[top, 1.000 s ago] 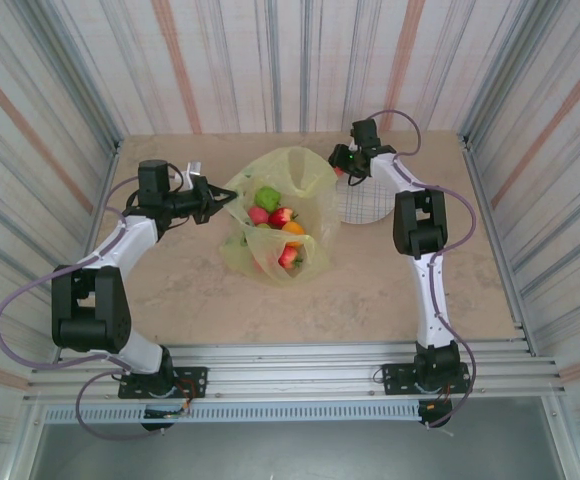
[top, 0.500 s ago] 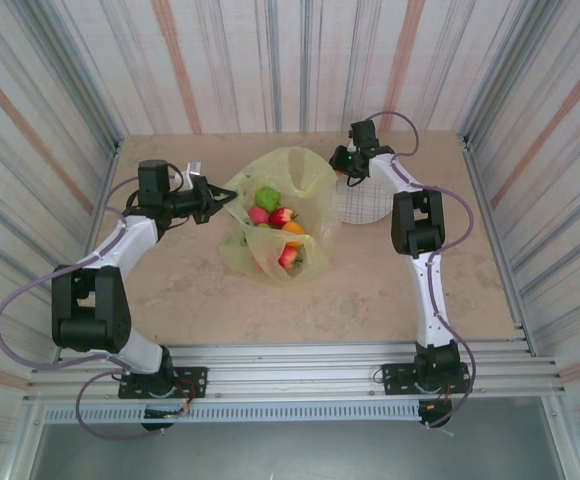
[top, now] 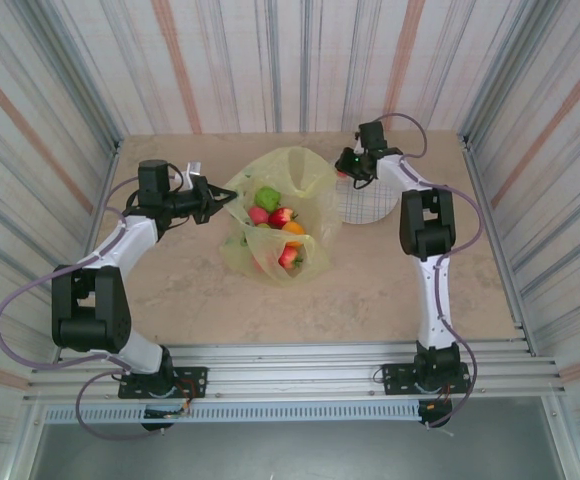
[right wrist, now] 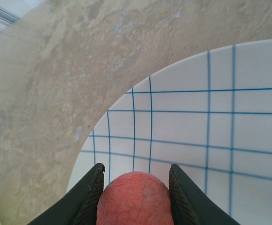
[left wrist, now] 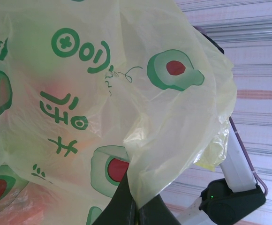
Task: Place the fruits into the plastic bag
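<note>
At the bottom centre of the left wrist view, the left pincer [left wrist: 135, 208] is closed on a fold of the plastic bag [left wrist: 79, 93], a thin, crinkled, translucent yellow-green film. Print: green Korean-style characters, not reliably legible, and green avocado halves with red-brown centres. Bottom centre of the right wrist view: the right pincer [right wrist: 136, 169] grips a red fruit [right wrist: 135, 199], one finger on each side, at the left edge of a white plate [right wrist: 230, 122] with a blue grid, on the beige desk [right wrist: 47, 93]. Centre of the top view: green, red and orange fruits [top: 282, 216] lie inside the open bag.
</note>
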Available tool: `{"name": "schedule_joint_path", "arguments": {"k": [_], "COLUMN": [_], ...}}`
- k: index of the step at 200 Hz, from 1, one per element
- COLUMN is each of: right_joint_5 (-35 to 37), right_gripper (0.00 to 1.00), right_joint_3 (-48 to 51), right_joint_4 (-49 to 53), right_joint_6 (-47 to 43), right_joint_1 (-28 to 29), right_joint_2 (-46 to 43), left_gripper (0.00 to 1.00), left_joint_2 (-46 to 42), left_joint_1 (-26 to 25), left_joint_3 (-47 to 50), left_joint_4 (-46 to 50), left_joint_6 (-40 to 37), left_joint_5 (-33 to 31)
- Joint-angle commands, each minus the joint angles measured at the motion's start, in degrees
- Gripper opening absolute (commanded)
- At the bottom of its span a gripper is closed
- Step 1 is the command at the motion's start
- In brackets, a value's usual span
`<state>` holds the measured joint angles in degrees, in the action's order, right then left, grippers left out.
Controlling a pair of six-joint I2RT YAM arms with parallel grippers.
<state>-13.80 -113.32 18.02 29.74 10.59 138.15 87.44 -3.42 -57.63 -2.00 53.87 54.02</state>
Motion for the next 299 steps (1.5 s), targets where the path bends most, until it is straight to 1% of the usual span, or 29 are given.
{"name": "schedule_joint_path", "arguments": {"k": [1,31,64,85,108,132,158,181,208,245,262,299], "right_joint_5": [-1.1,-1.8,-4.0,-4.4,-2.6,-0.6,1.1,0.9,0.5,1.3,0.2,-0.6], "right_gripper": [0.37,0.38,0.39,0.39,0.4,0.4,0.4,0.4,0.4,0.42,0.42,0.44], "right_joint_3": [5.3,20.7,36.7,45.5,51.8,56.6,58.4,58.1,57.9,53.3,51.7,47.0], "right_joint_4": [-3.8,-8.9,-14.1,-15.5,-14.8,-15.2,-15.9,-18.3,-24.4,-27.9,-30.5,-31.6], "right_joint_6": [1.2,1.7,2.5,1.4,0.0,0.3,0.7,1.5,2.9,3.2,4.2,4.8], "right_joint_1": [-1.2,-2.1,-1.3,1.8,6.2,10.5,14.3,17.3,21.3,25.2,26.6,28.9], "right_joint_2": [-9.8,-21.9,-38.5,-48.4,-57.6,-62.7,-62.4,-58.9,-53.9,-45.3,-40.6,-33.5], "left_gripper": [0.0,0.0,0.0,0.0,0.0,0.0,0.0,0.0,0.0,0.0,0.0,0.0], "left_joint_2": [0.2,0.3,0.3,0.3,0.6,0.6,0.6,0.5,0.3,0.4,0.4,0.4], "left_joint_1": [0.5,0.5,0.4,0.4,0.4,0.4,0.4,0.4,0.3,0.3,0.3,0.3], "left_joint_3": [-0.1,0.0,0.0,0.0,0.0,0.0,0.0,0.0,0.1,0.0,0.1,0.1], "left_joint_4": [-1.1,-1.2,-1.3,-1.2,-1.2,-1.3,-1.3,-1.3,-1.3,-1.3,-1.3,-1.3], "left_joint_6": [0.2,0.4,0.3,0.2,0.4,0.4,0.4,0.4,0.4,0.5,0.4,0.4], "left_joint_5": [1.2,1.1,1.1,1.0,1.1,1.0,1.0,1.0,1.0,1.1,1.1,1.0]}}
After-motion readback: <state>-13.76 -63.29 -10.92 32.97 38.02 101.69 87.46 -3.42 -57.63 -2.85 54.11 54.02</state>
